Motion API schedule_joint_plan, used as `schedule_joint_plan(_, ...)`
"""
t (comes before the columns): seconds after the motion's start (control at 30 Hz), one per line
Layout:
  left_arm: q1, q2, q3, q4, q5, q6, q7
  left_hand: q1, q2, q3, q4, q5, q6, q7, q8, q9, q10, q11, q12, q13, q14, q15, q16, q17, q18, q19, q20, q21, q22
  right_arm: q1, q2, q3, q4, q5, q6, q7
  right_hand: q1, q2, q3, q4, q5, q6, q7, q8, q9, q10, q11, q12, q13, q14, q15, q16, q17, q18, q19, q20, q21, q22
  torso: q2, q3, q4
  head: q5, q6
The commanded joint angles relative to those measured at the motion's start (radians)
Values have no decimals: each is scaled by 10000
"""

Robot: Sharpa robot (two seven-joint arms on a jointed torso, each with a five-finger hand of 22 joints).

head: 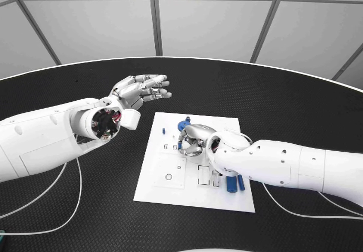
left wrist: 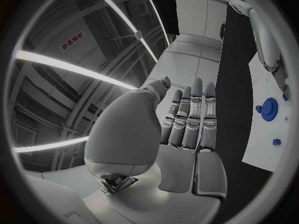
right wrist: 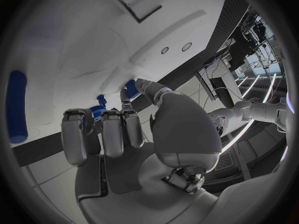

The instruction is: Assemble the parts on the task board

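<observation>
Centrally on the black table lies the white task board, a rectangular plate. Over the middle of the board, toward its far edge, the right hand reaches down with its fingers curled in around a small blue part; from the right wrist view the fingertips close on blue pieces against the white plate, though exactly how the part is pinched is hard to make out. Just beyond that hand, near the far edge of the board, sits a round blue part, which the left wrist view shows as a blue gear-like disc on the plate. Near the board's right edge, toward its near corner, two long blue parts lie side by side. Off the board, beyond its far left corner, the left hand is raised above the table, holding nothing, with its fingers extended and slightly apart.
</observation>
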Motion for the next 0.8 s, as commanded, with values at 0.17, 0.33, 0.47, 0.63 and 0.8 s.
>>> schedule_joint_plan(0.17,0,-2,0,1,0,12,-17,-132,2,66,16,11,-82,29,-46,21,-76,2,-42,14,-92,14,62,19,111,-76,13,38,14,0,4,0,-22,0,-4,8,-81,-86,-89,11,-86,-153,48,-120,-45,525,99,-79,2101,874,131,-35,1901,-41,966,123,-30,2557,4,-10,7,-18,-7)
schedule_joint_plan(0.33,0,-4,0,2,0,19,-24,-132,2,66,16,11,-82,29,-46,21,-76,2,-42,14,-92,14,62,19,111,-76,13,38,14,1,5,1,-35,0,-33,-2,-88,-98,-96,14,-95,-172,57,-134,-50,506,108,-99,2081,871,139,-41,1887,-40,962,129,-34,2554,5,-6,10,-21,-15)
schedule_joint_plan(0.47,0,-5,0,-2,0,19,-27,-132,2,66,16,11,-82,29,-46,21,-76,2,-42,14,-92,14,62,19,111,-76,13,38,14,1,11,1,-40,0,-58,2,-122,-127,-120,34,-128,-221,83,-170,-65,482,131,-122,2059,867,159,-47,1874,-35,952,148,-48,2543,3,-4,2,-21,-18)
schedule_joint_plan(0.63,0,-3,0,-2,0,17,-34,-132,2,66,16,11,-82,29,-46,21,-76,2,-42,14,-92,14,62,19,111,-76,13,38,14,1,18,1,-40,0,-86,9,-188,-193,-195,77,-394,-313,123,-236,-92,441,174,-161,2019,866,202,-49,1871,-32,944,192,-57,2536,12,-3,4,-25,-18)
schedule_joint_plan(0.8,0,3,0,-9,0,19,-40,-157,-2,65,21,11,-86,33,-47,23,-79,6,-44,14,-96,18,63,20,110,-80,15,39,13,1,24,1,-41,0,-123,36,-229,-263,-254,99,-531,-371,144,-276,-108,382,195,-221,1960,860,222,-58,1850,-24,926,215,-81,2518,4,-5,-1,-26,-28)
